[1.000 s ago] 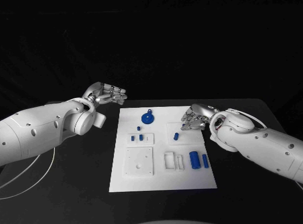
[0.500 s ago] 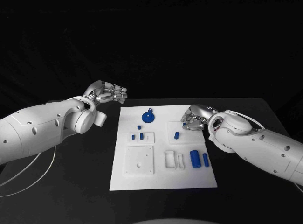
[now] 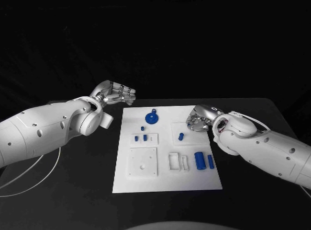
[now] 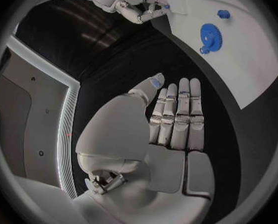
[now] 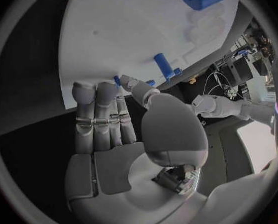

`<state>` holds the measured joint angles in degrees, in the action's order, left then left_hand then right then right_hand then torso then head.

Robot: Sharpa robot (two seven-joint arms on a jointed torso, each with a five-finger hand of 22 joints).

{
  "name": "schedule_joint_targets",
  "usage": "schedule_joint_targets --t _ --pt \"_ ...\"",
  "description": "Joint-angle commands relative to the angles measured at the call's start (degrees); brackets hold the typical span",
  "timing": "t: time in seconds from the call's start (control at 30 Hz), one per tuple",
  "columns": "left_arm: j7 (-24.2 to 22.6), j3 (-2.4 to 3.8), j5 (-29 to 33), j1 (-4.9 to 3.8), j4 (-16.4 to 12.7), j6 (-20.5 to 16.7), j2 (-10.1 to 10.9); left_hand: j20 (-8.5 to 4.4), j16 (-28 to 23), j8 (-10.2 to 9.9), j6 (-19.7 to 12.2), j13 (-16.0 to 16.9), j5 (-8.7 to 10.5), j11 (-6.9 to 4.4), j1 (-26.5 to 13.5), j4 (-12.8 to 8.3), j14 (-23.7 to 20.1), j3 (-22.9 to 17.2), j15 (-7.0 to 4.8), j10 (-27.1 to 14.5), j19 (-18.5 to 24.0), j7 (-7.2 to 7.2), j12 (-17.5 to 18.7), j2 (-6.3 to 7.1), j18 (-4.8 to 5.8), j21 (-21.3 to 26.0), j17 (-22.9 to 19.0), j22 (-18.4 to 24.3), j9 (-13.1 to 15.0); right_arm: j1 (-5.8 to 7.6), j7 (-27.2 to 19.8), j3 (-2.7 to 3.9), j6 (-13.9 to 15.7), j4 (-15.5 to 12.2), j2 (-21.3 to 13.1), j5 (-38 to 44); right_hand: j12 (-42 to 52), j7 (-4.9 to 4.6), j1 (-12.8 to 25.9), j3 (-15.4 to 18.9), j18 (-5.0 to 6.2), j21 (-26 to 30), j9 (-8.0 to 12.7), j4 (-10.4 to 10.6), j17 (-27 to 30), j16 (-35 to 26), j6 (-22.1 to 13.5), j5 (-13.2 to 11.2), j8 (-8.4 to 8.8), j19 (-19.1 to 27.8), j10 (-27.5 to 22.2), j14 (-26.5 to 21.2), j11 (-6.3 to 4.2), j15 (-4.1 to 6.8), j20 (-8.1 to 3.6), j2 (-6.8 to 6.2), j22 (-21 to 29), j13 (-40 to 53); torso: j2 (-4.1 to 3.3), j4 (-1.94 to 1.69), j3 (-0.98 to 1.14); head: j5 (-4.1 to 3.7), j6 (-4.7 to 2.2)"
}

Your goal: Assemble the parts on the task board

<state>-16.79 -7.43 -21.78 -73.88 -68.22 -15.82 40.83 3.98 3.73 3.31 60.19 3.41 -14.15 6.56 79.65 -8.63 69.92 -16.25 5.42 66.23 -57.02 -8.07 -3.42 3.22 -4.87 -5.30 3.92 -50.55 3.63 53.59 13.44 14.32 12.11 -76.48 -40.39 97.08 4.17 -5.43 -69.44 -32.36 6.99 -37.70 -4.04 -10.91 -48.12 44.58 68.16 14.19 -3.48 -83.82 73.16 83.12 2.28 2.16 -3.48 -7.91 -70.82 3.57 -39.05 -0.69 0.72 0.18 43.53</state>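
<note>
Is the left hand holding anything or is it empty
Empty. The left hand hovers off the board with its fingers straight and side by side, and nothing lies between them.

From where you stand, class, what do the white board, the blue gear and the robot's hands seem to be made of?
The white board looks like matte plastic: flat, even white, no shine. The blue gear seems moulded or printed plastic: solid colour, dull surface, crisp teeth in the left wrist view. The left hand and right hand look like metal, or metal-coloured plastic: silvery segments with soft highlights.
</note>
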Motion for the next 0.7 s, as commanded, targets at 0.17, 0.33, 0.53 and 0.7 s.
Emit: schedule_joint_targets --t 0.17,0.33,0.53,0.7 --pt "-1.1 0.06 -1.8 -0.17 0.0 0.4 -0.2 0.11 -0.2 0.2 -1.3 -0.1 0.09 0.63 0.0 0.4 -0.1 -0.4 -0.04 -1.3 -0.4 -0.6 0.1 0.27 -0.78 1.3 0.0 -1.4 -0.1 -0.3 1.4 -0.64 -2.2 0.5 0.3 2.8 0.1 0.19 0.2 -0.5 0.06 -0.5 0.1 -0.2 0.2 0.3 0.7 0.5 -0.17 -2.9 0.6 -0.2 -0.03 0.46 -0.5 0.25 -0.2 0.1 0.01 -0.06 0.02 -0.14 0.8" --pt "-1.2 0.06 -2.1 -0.17 -0.1 0.2 -0.4 0.16 -0.2 0.2 -1.6 -0.1 0.15 0.77 0.1 0.4 -0.2 -0.3 -0.01 -1.8 -0.4 -0.68 0.1 0.3 -0.84 1.4 0.0 -1.4 -0.1 -0.3 1.9 -1.36 -3.4 0.5 0.5 4.7 0.1 0.08 0.2 -0.5 -0.03 -0.3 0.1 -0.4 0.3 0.3 0.3 0.4 -0.16 -2.9 0.2 -0.3 0.11 0.28 -0.36 0.11 -0.2 0.1 0.0 -0.07 0.0 -0.05 0.61" --pt "-1.4 0.06 -2.7 -0.17 -0.1 -0.9 -0.4 0.42 -0.3 0.1 -5.0 -0.1 0.18 1.65 0.6 0.4 -0.4 0.3 0.3 -4.9 -0.5 -1.21 0.1 0.6 -1.03 1.5 0.0 -1.2 -0.2 -0.3 3.4 -1.89 -5.1 0.2 0.6 8.0 0.3 0.09 0.0 -1.3 -0.14 -0.5 0.1 -0.6 0.5 0.4 0.6 0.7 -0.18 -2.9 0.4 -0.3 0.09 0.19 -0.28 -0.12 -0.4 0.1 0.0 0.01 -0.02 0.11 0.66" --pt "-1.5 0.06 -2.8 -0.17 -0.1 -1.7 -0.4 0.59 -0.3 0.1 -5.6 0.0 0.13 1.75 1.1 0.6 -0.5 1.3 0.37 -5.3 -0.5 -1.28 0.1 0.33 -1.25 1.5 0.0 -0.8 -0.2 -0.3 5.2 -2.05 -5.6 0.1 0.5 10.4 0.9 0.21 0.2 -3.8 -0.31 -1.6 -0.2 -1.2 0.5 0.6 1.3 5.5 -0.2 -2.9 1.3 -0.4 -0.14 0.45 -0.5 -0.74 -1.1 0.3 0.0 -0.05 -0.02 0.33 0.45"
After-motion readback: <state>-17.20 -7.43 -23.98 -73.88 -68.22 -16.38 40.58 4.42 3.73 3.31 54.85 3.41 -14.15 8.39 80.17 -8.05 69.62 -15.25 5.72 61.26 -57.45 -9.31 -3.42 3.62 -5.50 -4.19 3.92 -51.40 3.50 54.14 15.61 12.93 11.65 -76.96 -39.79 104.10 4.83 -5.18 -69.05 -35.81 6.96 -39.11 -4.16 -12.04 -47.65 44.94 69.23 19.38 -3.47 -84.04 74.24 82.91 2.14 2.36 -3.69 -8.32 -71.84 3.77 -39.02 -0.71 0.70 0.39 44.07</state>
